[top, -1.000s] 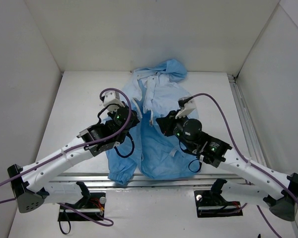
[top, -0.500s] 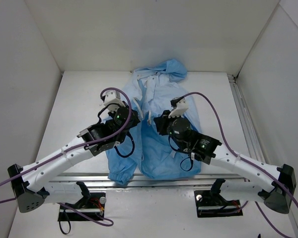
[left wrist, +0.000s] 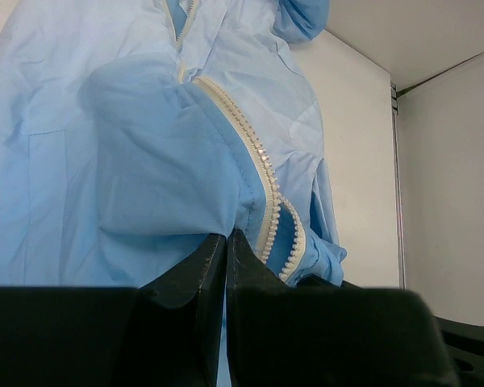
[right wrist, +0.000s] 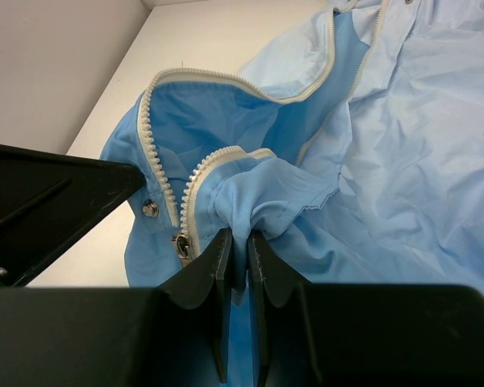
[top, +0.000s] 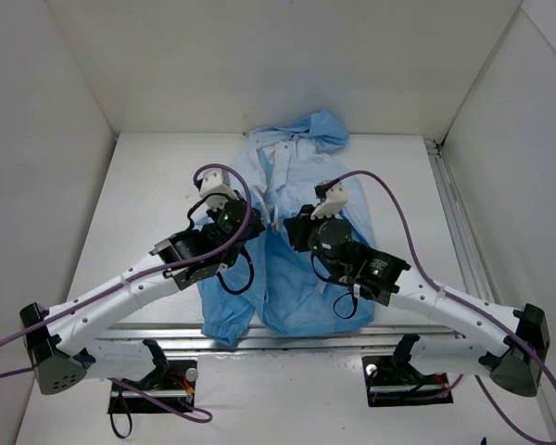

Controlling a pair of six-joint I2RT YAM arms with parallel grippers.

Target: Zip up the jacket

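Note:
The light blue jacket (top: 301, 181) lies on the white table, hood at the far end, its front open in the middle. My left gripper (top: 259, 221) is shut on a thin fold of the left front panel (left wrist: 169, 185), just beside the white zipper teeth (left wrist: 262, 173). My right gripper (top: 281, 225) is shut on a bunched fold of fabric (right wrist: 254, 201) at the other front edge. The metal zipper slider (right wrist: 181, 244) hangs just left of the right jaws, with a snap (right wrist: 150, 208) above it. The two grippers stand close together over the open zipper.
White walls enclose the table on three sides. A metal rail (top: 352, 335) runs along the near edge and another (top: 452, 218) along the right side. Purple cables (top: 403, 222) loop over both arms. The jacket's cuff (top: 224, 326) reaches the near rail.
My right arm has swung left and brought its gripper close to the left one, drawing the right front edge towards the middle. The left gripper has shifted slightly right.

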